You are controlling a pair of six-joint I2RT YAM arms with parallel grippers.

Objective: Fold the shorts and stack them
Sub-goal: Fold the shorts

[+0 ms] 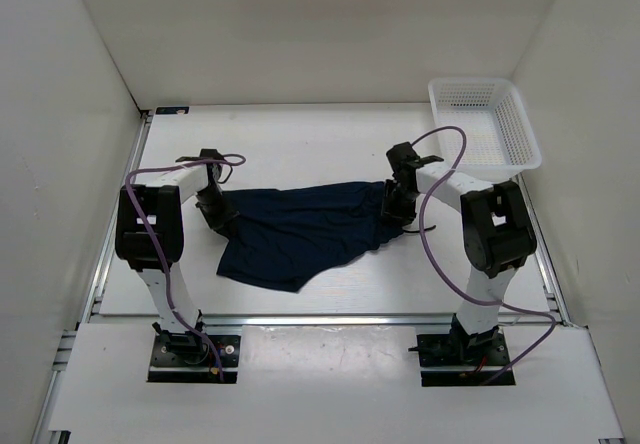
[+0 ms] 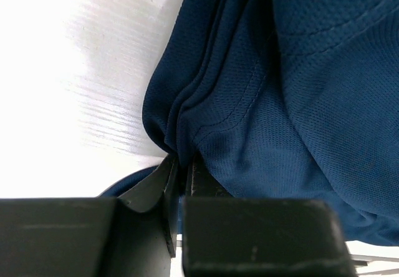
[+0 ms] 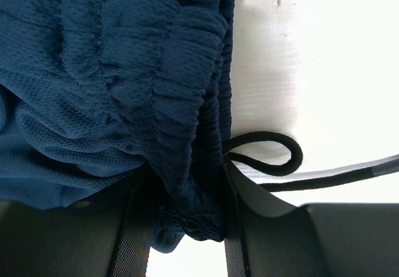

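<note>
The dark navy shorts [image 1: 300,229] lie spread on the white table [image 1: 300,144] between my two arms. My left gripper [image 1: 222,219] is at their left end. In the left wrist view the left gripper [image 2: 181,165] is shut on a folded hem edge of the shorts [image 2: 280,102]. My right gripper [image 1: 395,209] is at the right end, at the waistband. In the right wrist view the gathered elastic waistband [image 3: 187,102] fills the gap of the right gripper [image 3: 187,189], both fingers pressing on it. A thin dark drawstring [image 3: 280,158] loops out to the right.
A white mesh plastic basket [image 1: 485,124] stands at the back right corner of the table. White walls enclose the table at the back and on both sides. Purple cables run along both arms.
</note>
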